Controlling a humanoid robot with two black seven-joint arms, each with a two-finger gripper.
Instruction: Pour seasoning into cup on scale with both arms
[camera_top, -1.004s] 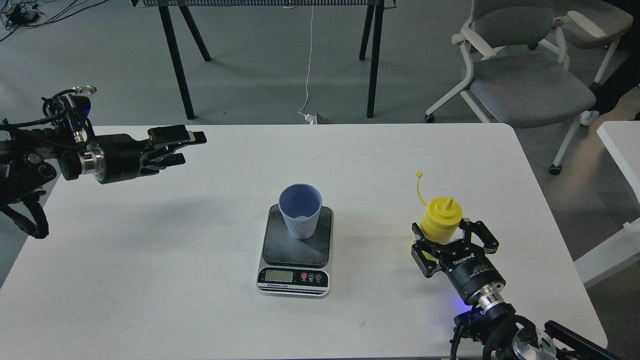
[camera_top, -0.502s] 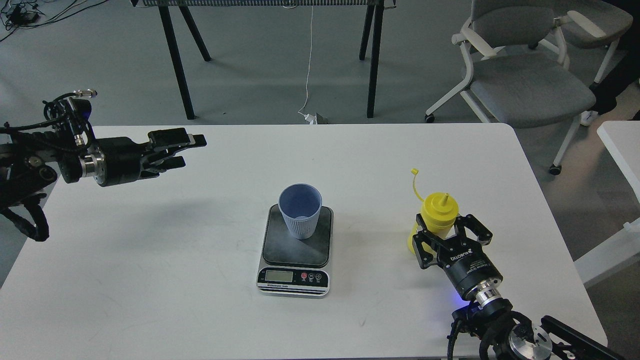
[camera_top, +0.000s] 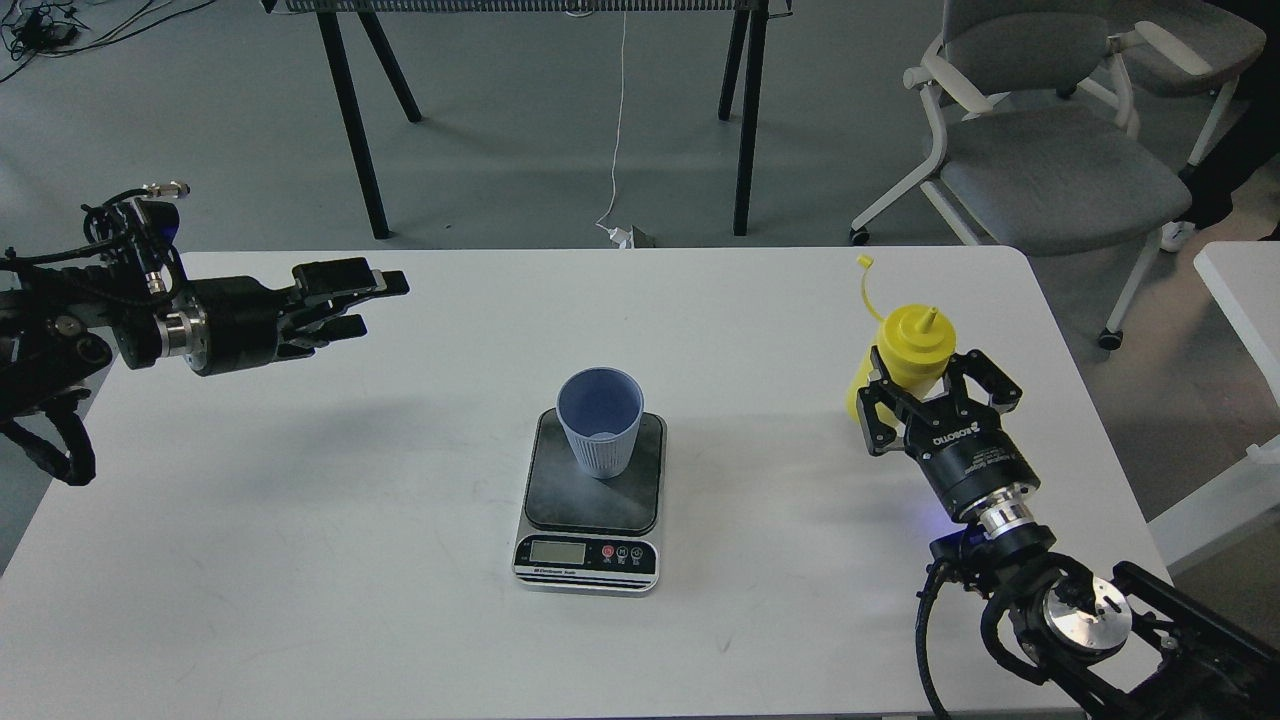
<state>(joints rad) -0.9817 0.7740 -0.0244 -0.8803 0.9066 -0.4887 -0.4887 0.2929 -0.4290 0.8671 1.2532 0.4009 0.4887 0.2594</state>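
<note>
The yellow seasoning bottle (camera_top: 910, 343) is upright at the right of the white table (camera_top: 300, 560). Its nozzle is uncapped and the small tethered cap (camera_top: 864, 262) sticks up to its left. My right gripper (camera_top: 932, 380), marked "ROBOTIQ", is shut around the bottle's body from the near side. The pale blue ribbed cup (camera_top: 600, 420) stands upright on the dark platform of the scale (camera_top: 590, 515) at the table's middle, well left of the bottle. My left gripper (camera_top: 362, 302) hovers over the table's far left, fingers apart and empty, pointing right.
A grey chair (camera_top: 1050, 170) stands behind the table's far right corner. Black legs of another table (camera_top: 350, 120) and a white cable (camera_top: 618, 140) are on the floor beyond. The edge of a second white table (camera_top: 1240, 280) is at the right.
My right gripper has carried the bottle away from me and a little right, higher in the view. My left gripper's fingers have stayed as wide apart; that arm has hardly moved.
</note>
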